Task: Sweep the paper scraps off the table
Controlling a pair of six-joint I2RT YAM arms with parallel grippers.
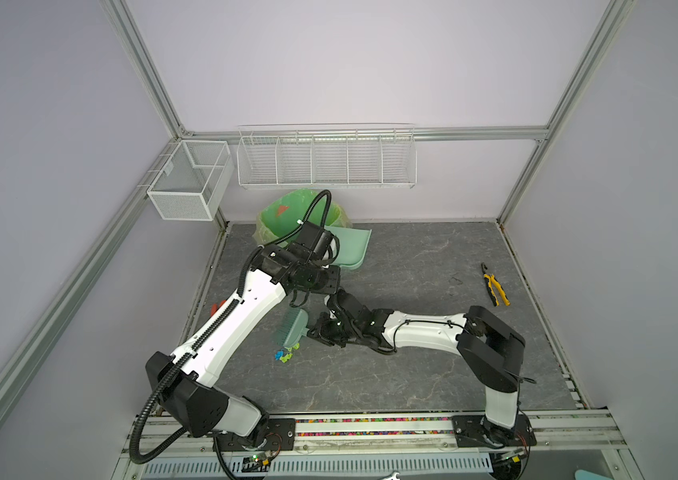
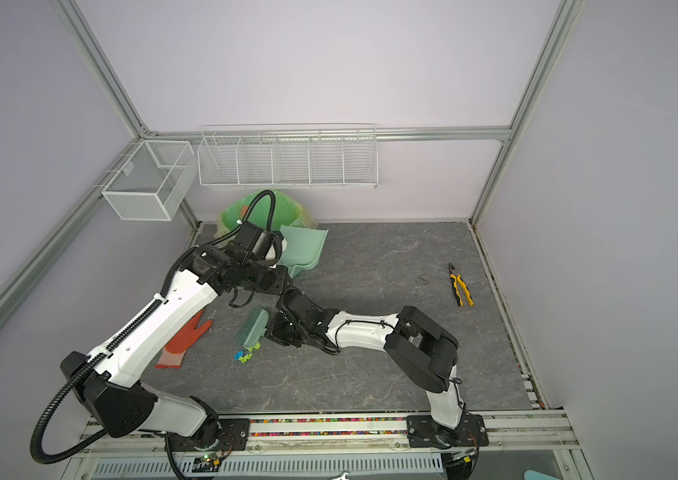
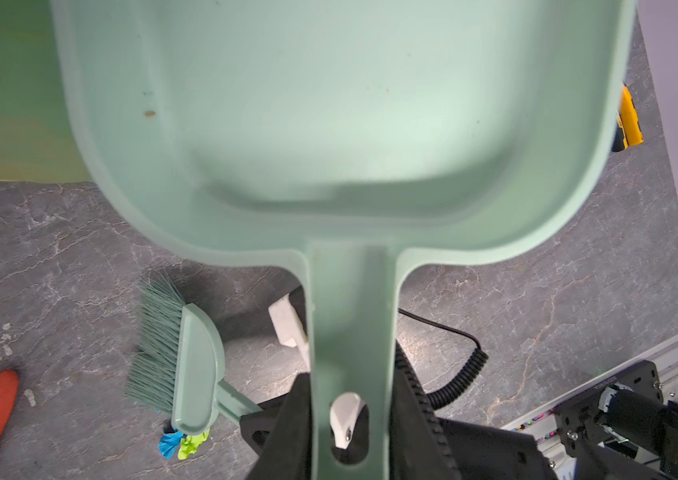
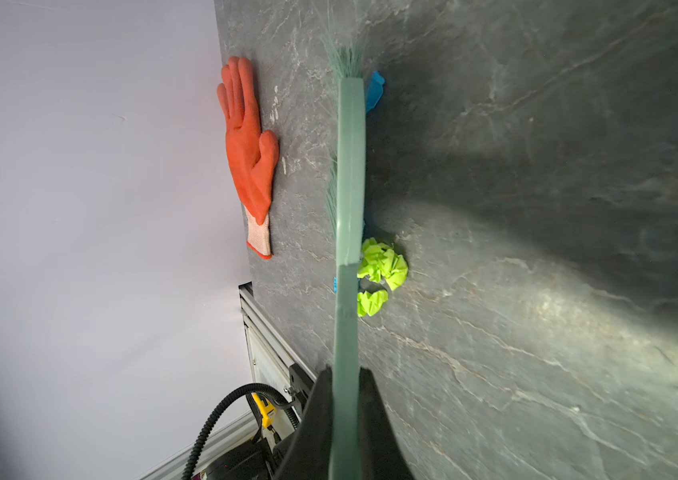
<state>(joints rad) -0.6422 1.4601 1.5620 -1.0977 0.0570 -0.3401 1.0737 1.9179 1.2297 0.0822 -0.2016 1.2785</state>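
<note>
The left gripper (image 3: pixel 350 399) pinches the dustpan (image 3: pixel 329 104) by its handle — the right gripper (image 4: pixel 345 386) clamps the hand brush (image 4: pixel 350 166), head just beside the paper scraps (image 4: pixel 383 266) (blue, lime).

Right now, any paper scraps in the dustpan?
No, in the left wrist view the dustpan holds no paper, and the paper scraps lie on the table beside the brush.

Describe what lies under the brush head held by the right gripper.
Blue and lime paper scraps show on the table beside the brush; anything directly beneath its head is covered.
</note>
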